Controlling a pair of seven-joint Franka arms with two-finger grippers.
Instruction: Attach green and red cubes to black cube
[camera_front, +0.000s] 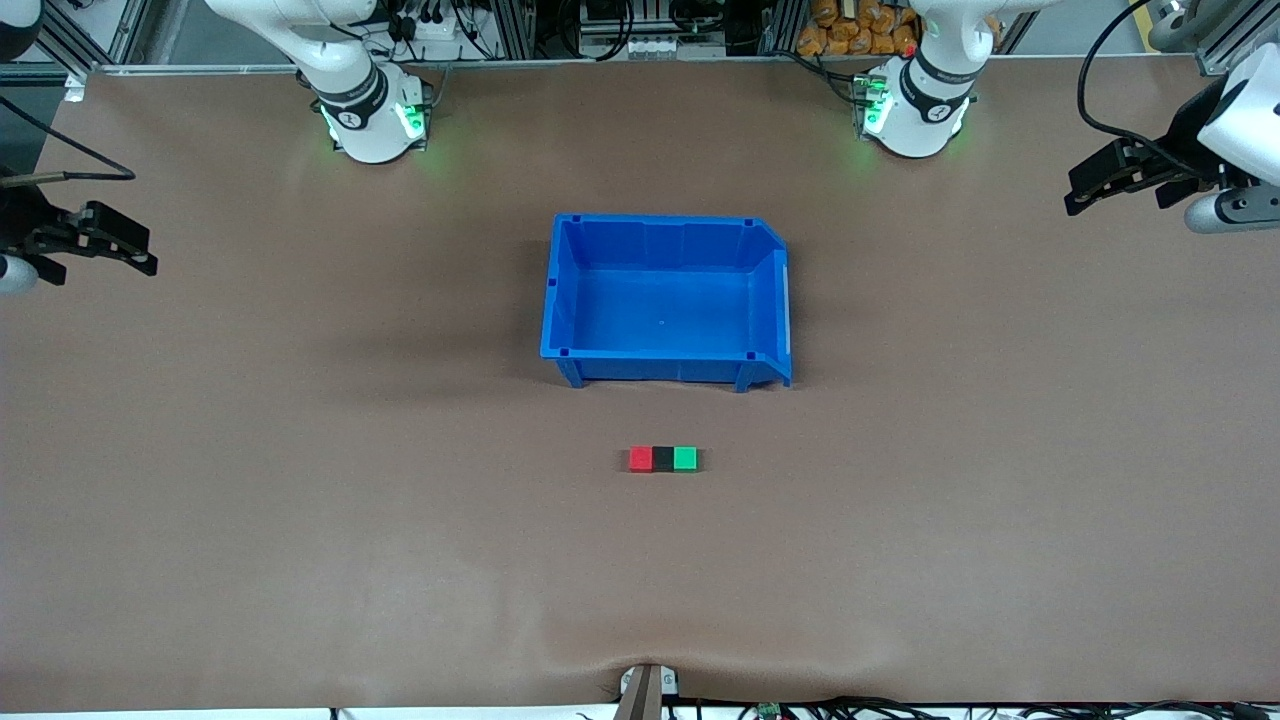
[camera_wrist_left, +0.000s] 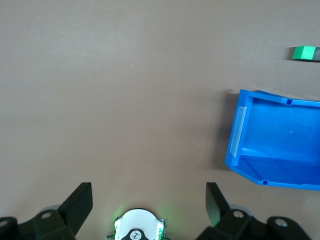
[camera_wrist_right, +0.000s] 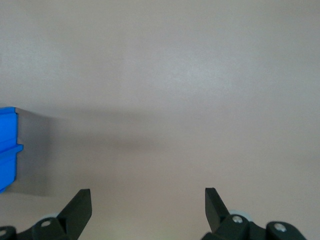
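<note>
we see red cube (camera_front: 641, 459), black cube (camera_front: 663, 459), green cube (camera_front: 685, 459) touching in a row at lower centre (looks finished); left gripper (camera_front: 1085, 190) and right gripper (camera_front: 135, 255), fingers wide, wait at the frame's edges.

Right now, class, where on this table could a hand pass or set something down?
Bare table lies between the blue bin and each raised, open hand: left hand, right hand. More lies nearer the front camera than the joined red cube, black cube, green cube. The bin-to-cubes strip is tight.
</note>
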